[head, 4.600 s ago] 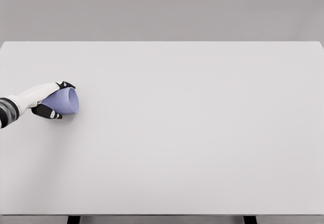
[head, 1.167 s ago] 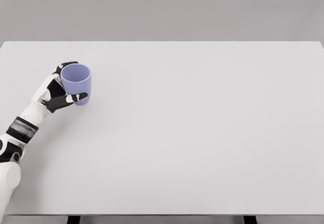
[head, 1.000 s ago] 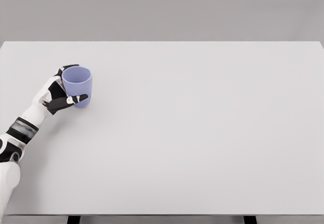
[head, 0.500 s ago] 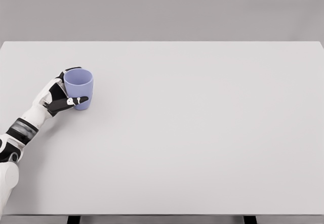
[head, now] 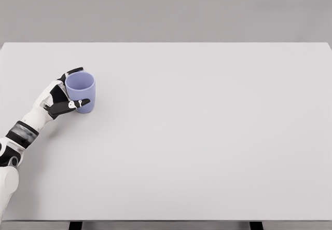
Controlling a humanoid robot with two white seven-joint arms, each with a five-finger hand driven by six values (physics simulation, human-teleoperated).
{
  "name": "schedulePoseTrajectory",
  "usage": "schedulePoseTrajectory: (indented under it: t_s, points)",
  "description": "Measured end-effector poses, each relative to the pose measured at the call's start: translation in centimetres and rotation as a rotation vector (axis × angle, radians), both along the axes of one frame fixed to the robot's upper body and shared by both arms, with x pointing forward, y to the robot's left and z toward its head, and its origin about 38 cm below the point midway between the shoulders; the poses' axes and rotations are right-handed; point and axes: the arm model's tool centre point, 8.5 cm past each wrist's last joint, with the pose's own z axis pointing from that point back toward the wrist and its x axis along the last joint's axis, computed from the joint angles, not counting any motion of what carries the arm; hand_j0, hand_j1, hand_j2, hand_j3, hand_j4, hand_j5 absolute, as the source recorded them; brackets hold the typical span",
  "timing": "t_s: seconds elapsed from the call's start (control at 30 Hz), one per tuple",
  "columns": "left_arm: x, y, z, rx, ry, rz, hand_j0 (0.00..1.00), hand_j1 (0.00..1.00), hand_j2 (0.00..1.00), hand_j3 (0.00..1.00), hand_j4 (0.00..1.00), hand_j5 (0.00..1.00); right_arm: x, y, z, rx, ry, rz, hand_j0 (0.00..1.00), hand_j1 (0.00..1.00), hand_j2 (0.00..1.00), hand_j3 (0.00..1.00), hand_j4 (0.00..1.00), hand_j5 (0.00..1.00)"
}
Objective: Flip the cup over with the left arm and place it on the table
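Observation:
A lilac cup (head: 81, 91) stands upright, mouth up, on the white table (head: 207, 136) near its left side. My left hand (head: 66, 95) wraps around the cup from the left, thumb across its lower front and fingers (head: 72, 72) behind the rim. The cup's base looks to be down on the tabletop. The white left forearm runs down to the lower left corner. The right arm does not show.
The table's far edge (head: 166, 43) runs behind the cup and its left edge lies close beside the forearm. A plain grey wall fills the background.
Over the last second the cup has come down slightly and shifted a little right, held upright by the left hand. Earlier it lay tilted on its side in the hand.

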Motion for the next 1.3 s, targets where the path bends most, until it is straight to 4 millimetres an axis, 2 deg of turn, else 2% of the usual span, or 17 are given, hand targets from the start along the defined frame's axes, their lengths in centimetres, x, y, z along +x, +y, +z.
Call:
schedulePoseTrajectory:
  t_s: [0.33,1.3]
  points:
    - [-0.04,0.01,0.03,0.002,-0.001,-0.001,1.0,1.0,1.0,1.0,1.0,1.0,0.0,0.0,0.0,0.0,0.0,0.0,1.0,1.0,1.0,1.0,1.0,1.0]
    - [-0.69,-0.56,0.42,0.008,-0.026,-0.02,1.0,1.0,1.0,1.0,1.0,1.0,0.0,0.0,0.0,0.0,0.0,0.0,1.0,1.0,1.0,1.0,1.0,1.0]
